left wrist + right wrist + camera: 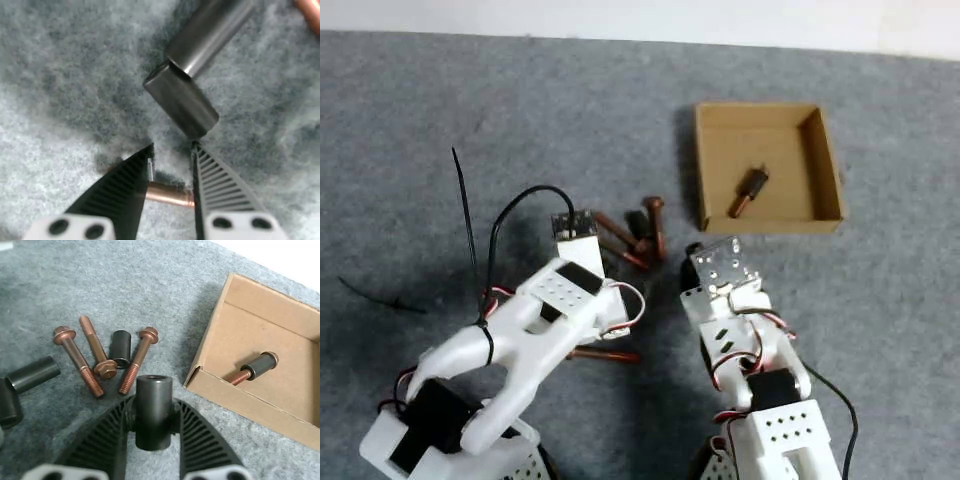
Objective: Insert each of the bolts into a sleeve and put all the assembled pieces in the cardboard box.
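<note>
Grey felt surface point(470, 100) is carrying an open cardboard box point(701, 165) with one bolt-in-sleeve assembly point(750, 190) lying inside. The right tool point(153, 404) is clamping an upright black sleeve point(154, 412) beside the box. The left tool point(172, 146) is standing narrowly parted over a copper bolt point(167, 194) lying crosswise. Three copper flange bolts point(77, 360) are lying just beside a short black sleeve point(120, 347).

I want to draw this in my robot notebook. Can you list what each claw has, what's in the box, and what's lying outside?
Left gripper: open, straddling a copper-coloured bolt
Right gripper: shut on an upright black cylindrical metal sleeve
Brown cardboard box: one assembled bolt-in-sleeve piece lying inside
Grey mat: three loose copper bolts with a loose black sleeve among them
</note>
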`<action>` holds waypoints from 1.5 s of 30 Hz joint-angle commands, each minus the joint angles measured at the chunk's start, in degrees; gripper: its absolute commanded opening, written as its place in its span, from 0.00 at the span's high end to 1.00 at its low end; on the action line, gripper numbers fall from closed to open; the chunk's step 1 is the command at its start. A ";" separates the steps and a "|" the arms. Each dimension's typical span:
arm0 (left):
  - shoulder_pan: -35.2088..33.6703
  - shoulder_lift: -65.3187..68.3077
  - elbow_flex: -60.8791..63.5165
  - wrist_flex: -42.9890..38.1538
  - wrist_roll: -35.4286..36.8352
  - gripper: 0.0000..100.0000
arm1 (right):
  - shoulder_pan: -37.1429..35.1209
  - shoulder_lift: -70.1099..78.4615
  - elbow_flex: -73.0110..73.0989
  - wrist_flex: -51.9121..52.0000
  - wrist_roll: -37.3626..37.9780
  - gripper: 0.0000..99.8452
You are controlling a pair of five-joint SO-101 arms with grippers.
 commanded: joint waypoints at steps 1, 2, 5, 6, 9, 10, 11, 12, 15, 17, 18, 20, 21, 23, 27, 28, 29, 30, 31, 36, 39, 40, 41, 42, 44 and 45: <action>0.66 -0.48 -0.48 0.79 0.35 0.87 | 0.66 -1.01 -0.84 -1.63 0.70 1.00; 0.57 -0.48 -1.45 2.20 0.35 0.87 | 0.66 -1.01 -0.84 -1.63 0.70 1.00; -1.89 0.04 -3.91 5.54 0.26 0.87 | 0.66 -1.01 -0.84 -1.63 0.70 1.00; -2.68 0.04 -4.26 6.24 0.26 0.87 | 0.66 -1.01 -0.84 -1.63 0.70 1.00; -3.30 0.04 -4.35 6.59 0.26 0.87 | 0.66 -1.01 -0.84 -1.63 0.70 1.00; -3.30 0.04 -4.26 6.59 0.35 0.87 | 0.66 -1.01 -0.84 -1.63 0.70 1.00; -3.38 0.04 -4.26 6.51 0.35 0.87 | 0.66 -1.01 -0.84 -1.63 0.70 1.00; -3.56 0.04 -4.26 6.33 0.35 0.87 | 0.66 -1.01 -0.84 -1.63 0.70 1.00; -3.74 0.04 -4.35 6.42 0.35 0.87 | 0.66 -1.01 -0.84 -1.63 0.70 1.00; -3.65 0.04 -4.35 6.59 0.35 0.87 | 0.66 -1.01 -0.84 -1.63 0.70 1.00; -3.65 0.04 -4.26 6.59 0.35 0.87 | 0.66 -1.01 -0.84 -1.63 0.70 1.00; -4.00 0.04 -3.74 7.47 0.35 0.87 | 0.66 -1.01 -0.84 -1.63 0.70 1.00; -4.70 0.04 -3.30 8.00 0.35 0.87 | 0.66 -1.01 -0.84 -1.63 0.70 1.00; -6.64 0.04 -3.03 8.26 0.35 0.87 | 0.66 -1.01 -0.84 -1.63 0.70 1.00; -10.07 -0.04 -3.03 8.18 0.35 0.87 | 0.66 -1.01 -0.84 -1.63 0.70 1.00; -10.42 -0.04 -3.03 8.18 0.35 0.87 | 0.66 -1.01 -0.84 -1.63 0.70 1.00; -11.03 -0.04 -2.95 8.44 0.35 0.87 | 0.66 -1.01 -0.84 -1.63 0.70 1.00; -11.65 -0.04 -2.95 8.53 0.35 0.87 | 0.66 -1.01 -0.84 -1.63 0.70 1.00; -12.09 -0.04 -2.95 8.53 0.35 0.87 | 0.66 -1.01 -0.84 -1.63 0.70 1.00; -12.18 -0.66 -4.00 10.55 0.18 0.87 | 0.66 -1.01 -0.84 -1.63 0.70 1.00; -12.18 -0.66 -8.31 15.12 0.00 0.87 | 0.66 -1.01 -0.84 -1.63 0.70 1.00; -12.18 -0.66 -9.98 17.05 0.00 0.87 | 0.66 -1.01 -0.84 -1.63 0.70 1.00; -12.18 -0.66 -11.65 19.25 -0.09 0.87 | 0.66 -1.01 -0.84 -1.63 0.70 1.00; -12.18 -0.66 -13.23 21.10 -0.18 0.87 | 0.66 -1.01 -0.84 -1.63 0.70 1.00; -12.18 -0.66 -15.96 24.09 -0.44 0.87 | 0.66 -1.01 -0.84 -1.63 0.70 1.00; -12.18 -0.66 -16.92 25.05 -1.58 0.87 | 0.66 -1.01 -0.84 -1.63 0.70 1.00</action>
